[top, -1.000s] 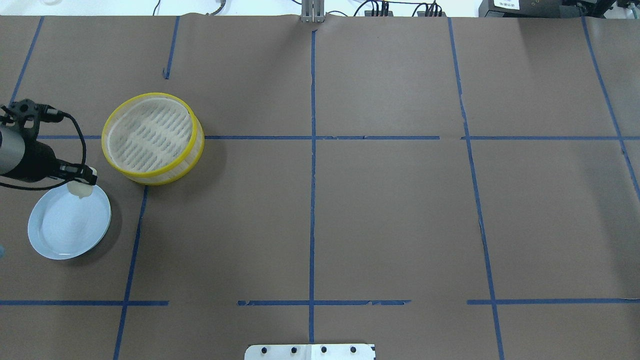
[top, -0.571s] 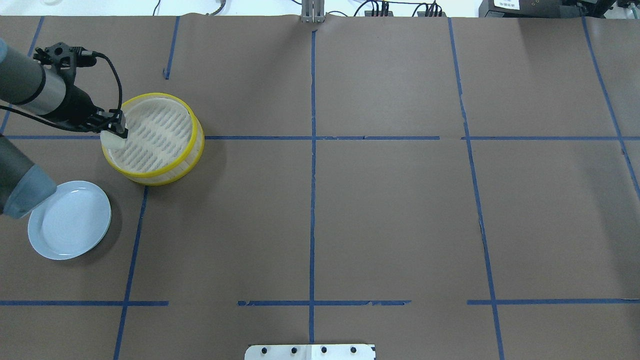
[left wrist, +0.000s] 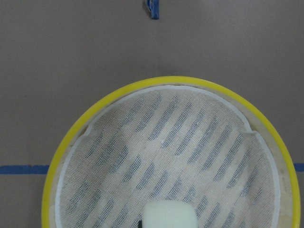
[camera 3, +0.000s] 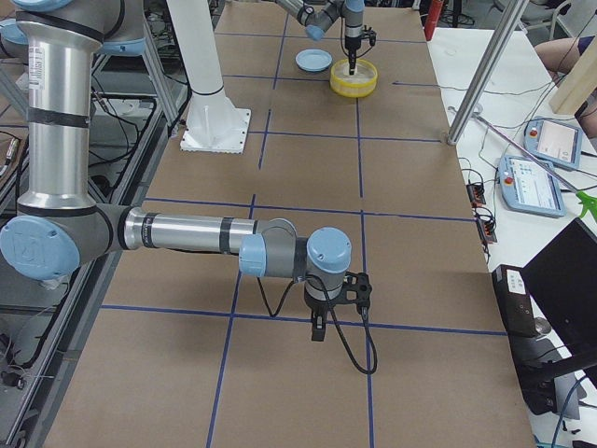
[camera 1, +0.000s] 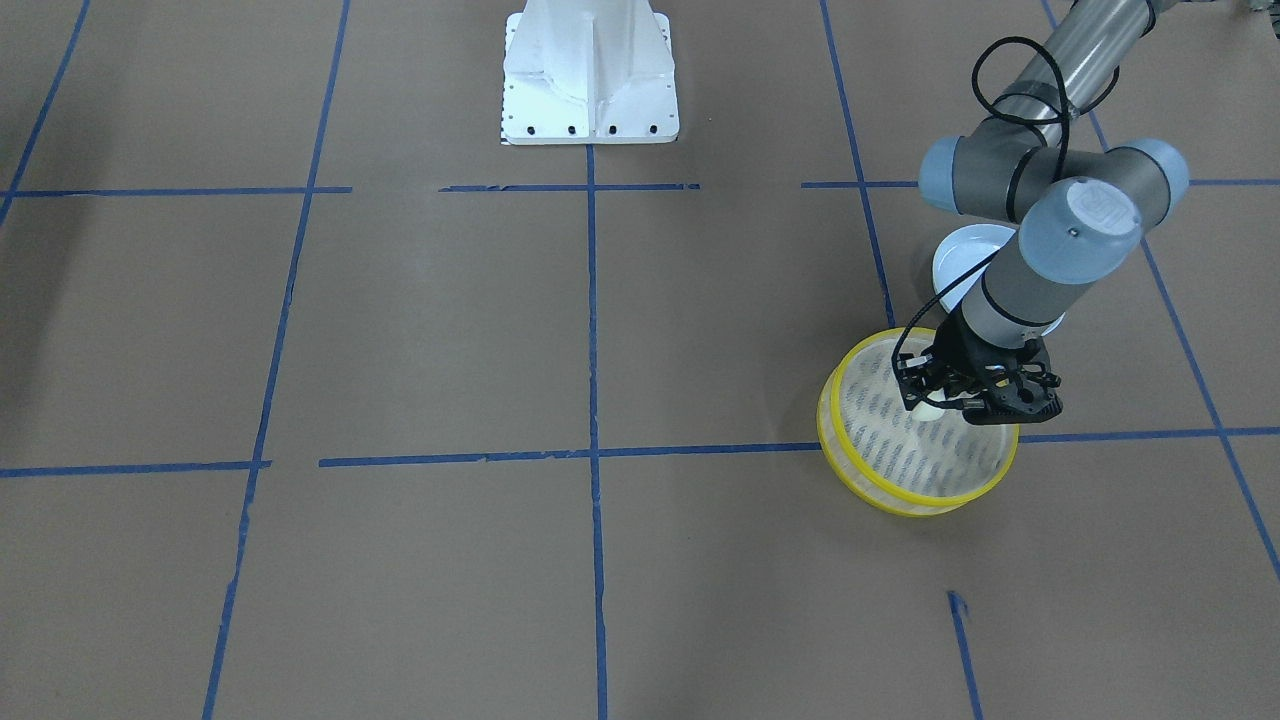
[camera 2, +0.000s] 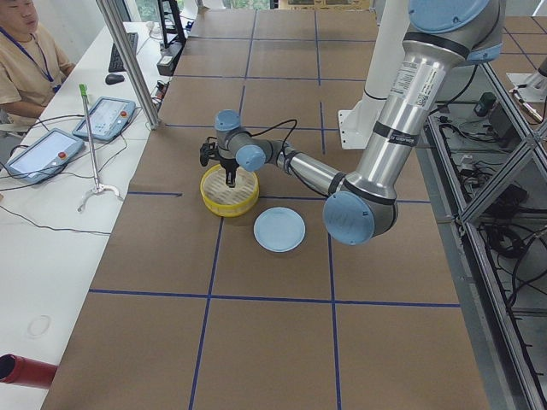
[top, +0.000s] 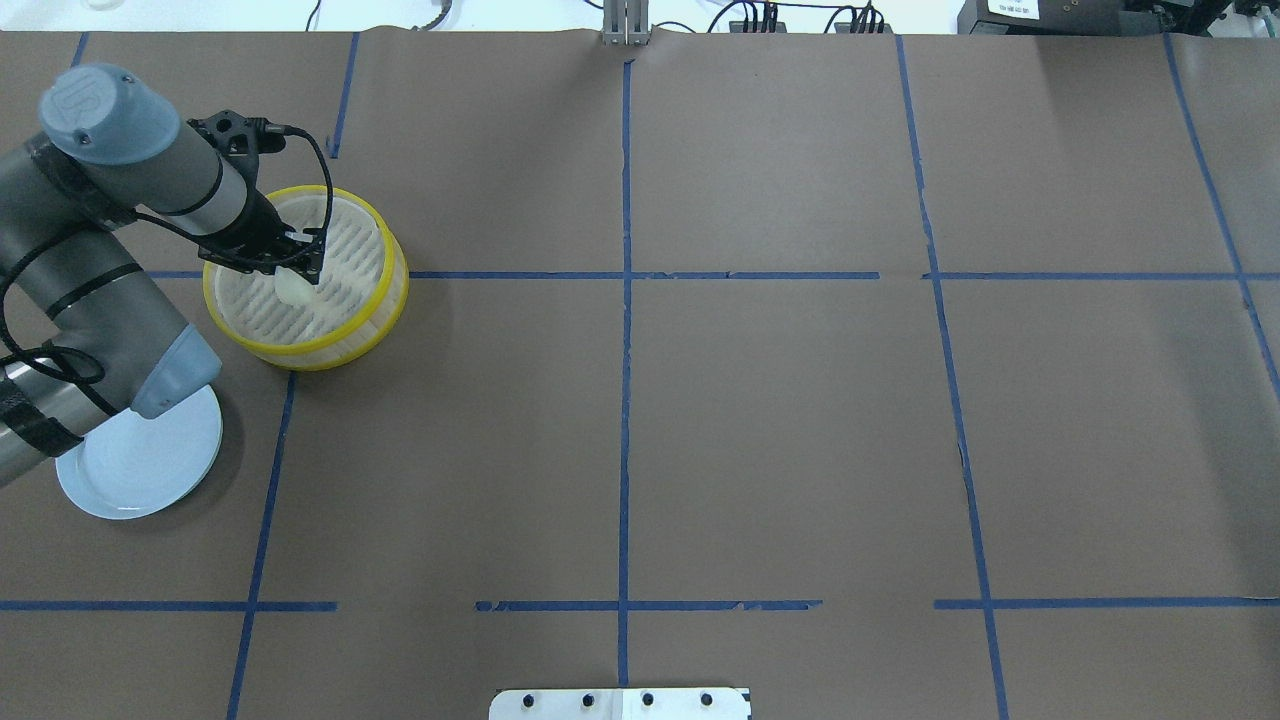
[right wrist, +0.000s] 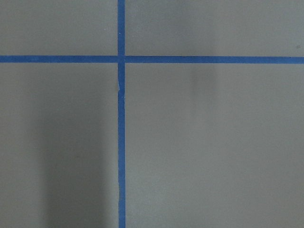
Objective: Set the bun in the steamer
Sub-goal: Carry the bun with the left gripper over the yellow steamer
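The steamer (top: 392, 296) is a round basket with yellow rims and a slotted whitish floor, at the table's left. My left gripper (top: 300, 270) hangs over its inside, shut on the cream-white bun (top: 294, 287), which sits low over the floor left of the middle. The left wrist view shows the bun (left wrist: 170, 214) at the bottom edge, over the steamer's floor inside the yellow rim (left wrist: 166, 80). In the front-facing view the gripper (camera 1: 938, 402) is inside the steamer's rim (camera 1: 905, 501). My right gripper (camera 3: 317, 329) shows only in the exterior right view; I cannot tell its state.
A pale blue plate (top: 130, 475) lies bare near the steamer, partly under my left arm's elbow; it also shows in the front-facing view (camera 1: 962, 256). The white robot base (camera 1: 590, 70) stands at the table's near middle edge. Blue tape lines cross the brown table.
My left gripper has carried the bun from above the plate's edge, past the steamer's left rim, to over the steamer's floor. The plate now lies bare.
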Robot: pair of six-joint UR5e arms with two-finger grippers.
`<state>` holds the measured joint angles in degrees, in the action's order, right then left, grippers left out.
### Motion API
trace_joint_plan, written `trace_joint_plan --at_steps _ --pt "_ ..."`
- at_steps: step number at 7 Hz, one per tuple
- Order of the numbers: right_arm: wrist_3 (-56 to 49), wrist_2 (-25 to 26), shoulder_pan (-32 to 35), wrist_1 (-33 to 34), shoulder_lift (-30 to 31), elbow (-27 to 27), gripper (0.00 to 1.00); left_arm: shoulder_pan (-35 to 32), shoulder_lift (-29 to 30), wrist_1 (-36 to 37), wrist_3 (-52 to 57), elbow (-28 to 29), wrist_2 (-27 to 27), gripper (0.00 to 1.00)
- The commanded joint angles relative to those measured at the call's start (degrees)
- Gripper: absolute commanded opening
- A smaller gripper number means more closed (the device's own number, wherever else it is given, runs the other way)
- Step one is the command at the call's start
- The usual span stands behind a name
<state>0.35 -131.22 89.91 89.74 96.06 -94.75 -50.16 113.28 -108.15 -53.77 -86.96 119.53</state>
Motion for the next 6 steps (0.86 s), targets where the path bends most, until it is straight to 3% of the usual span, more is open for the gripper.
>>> trace_joint_plan --at_steps 1,4,6 --pt "0.0 0.0 0.0 0.0 0.0 0.0 1.00 1.6 1.2 0.0 -0.4 2.0 -0.8 0.36" --pt "0.0 0.0 0.0 0.0 0.0 0.0 1.00 1.8 0.9 0.0 -0.2 1.8 -0.9 0.43" --pt "0.0 0.0 0.0 0.0 0.0 0.0 1.00 1.6 0.9 0.0 0.2 1.4 -0.9 0.83"
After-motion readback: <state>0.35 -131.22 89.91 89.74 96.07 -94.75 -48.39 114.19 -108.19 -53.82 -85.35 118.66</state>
